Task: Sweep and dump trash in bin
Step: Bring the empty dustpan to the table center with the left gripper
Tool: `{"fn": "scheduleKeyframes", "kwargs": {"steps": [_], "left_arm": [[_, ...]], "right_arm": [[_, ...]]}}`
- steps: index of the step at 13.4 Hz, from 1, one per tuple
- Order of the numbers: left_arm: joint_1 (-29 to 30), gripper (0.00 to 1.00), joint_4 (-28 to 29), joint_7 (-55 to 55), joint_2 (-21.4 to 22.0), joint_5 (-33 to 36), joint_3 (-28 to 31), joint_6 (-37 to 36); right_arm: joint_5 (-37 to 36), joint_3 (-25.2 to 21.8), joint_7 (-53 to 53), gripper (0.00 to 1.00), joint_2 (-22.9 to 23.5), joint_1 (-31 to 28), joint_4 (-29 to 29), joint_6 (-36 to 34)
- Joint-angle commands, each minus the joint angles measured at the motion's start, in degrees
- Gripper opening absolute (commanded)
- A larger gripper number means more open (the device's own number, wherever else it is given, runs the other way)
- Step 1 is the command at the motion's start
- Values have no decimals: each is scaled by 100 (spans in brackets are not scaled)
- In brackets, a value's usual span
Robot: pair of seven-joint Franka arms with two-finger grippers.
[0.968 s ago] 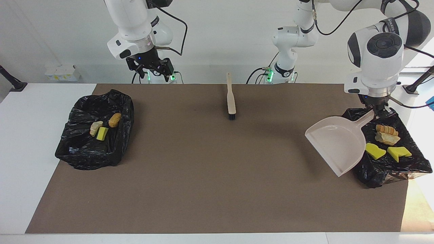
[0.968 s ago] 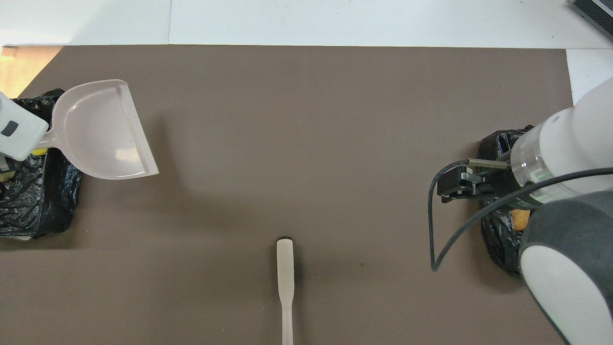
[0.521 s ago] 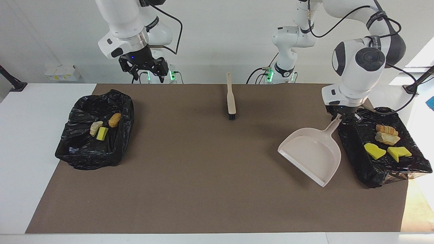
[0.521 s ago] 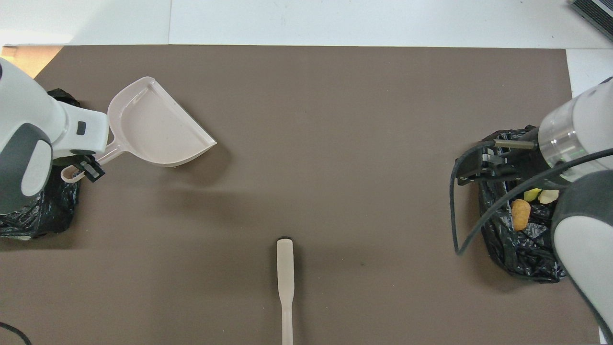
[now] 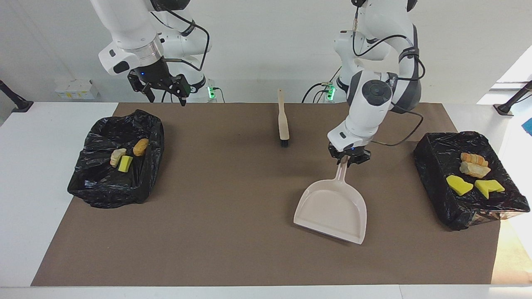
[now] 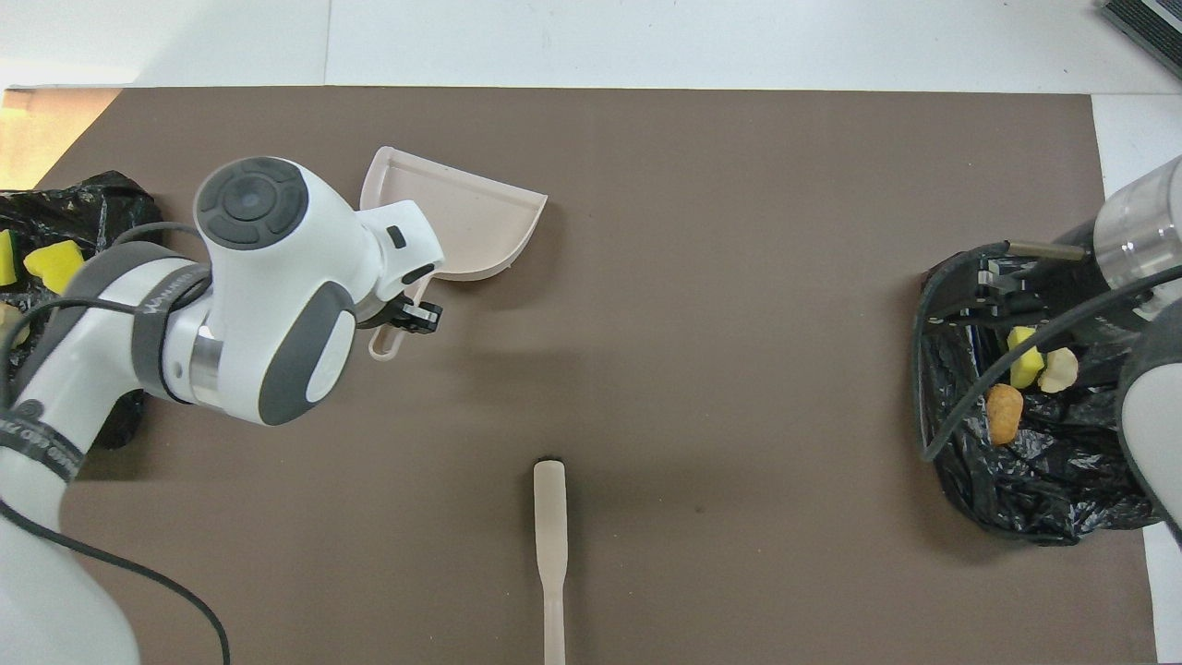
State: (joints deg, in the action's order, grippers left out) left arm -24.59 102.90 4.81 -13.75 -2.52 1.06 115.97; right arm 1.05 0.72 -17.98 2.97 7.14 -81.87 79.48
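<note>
Gripping tool (left tool [image 5: 348,158]): clenched on the handle of the beige dustpan [image 5: 332,209], over the brown mat [image 5: 232,187] between the middle of the counter and the left arm's end.
Dustpan: hangs from the left tool handle-up, its wide mouth slanting down toward the mat on the side away from the robots; whether the lip touches the mat cannot be told.
Right tool [image 5: 162,89]: released, fingers spread, nothing between them; it is raised over the robots' edge of the counter, near the bin at the right arm's end.
Bin at the left arm's end [image 5: 436,166]: black-bagged tray, well apart from the left tool, toward that arm's end of the counter.
Trash in that bin: two yellow sponge chunks [image 5: 459,185] with two pale and orange lumps [image 5: 474,164] just beside them, on the robots' side.
Bin at the right arm's end [image 5: 104,187]: black-bagged, below and farther from the robots than the right tool.
Trash in this bin: a brown oval lump [image 5: 141,146], a pale lump [image 5: 116,157] and a yellow sponge [image 5: 125,163], close together.
Brush [image 5: 283,120]: beige with black bristles, flat on the mat between the two tools, handle toward the robots, touched by neither.
Counter [image 5: 37,166]: white, under the mat.
</note>
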Motion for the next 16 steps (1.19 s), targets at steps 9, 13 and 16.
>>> {"fn": "scheduleKeyframes", "kwargs": {"steps": [9,13,16], "left_arm": [[-1637,99,705,2595,-40,-557,131,1244],[-1164,100,381,2499,74,-487,228,762],[-699,100,-207,2455,-22,-224,289,392]], "right_arm": [[-298,42,559,100,-471,-239,-503,-249],[-254,103,594,100,-516,-336,-532,-170],[-175,95,594,100,-446,-335,-470,-57]]}}
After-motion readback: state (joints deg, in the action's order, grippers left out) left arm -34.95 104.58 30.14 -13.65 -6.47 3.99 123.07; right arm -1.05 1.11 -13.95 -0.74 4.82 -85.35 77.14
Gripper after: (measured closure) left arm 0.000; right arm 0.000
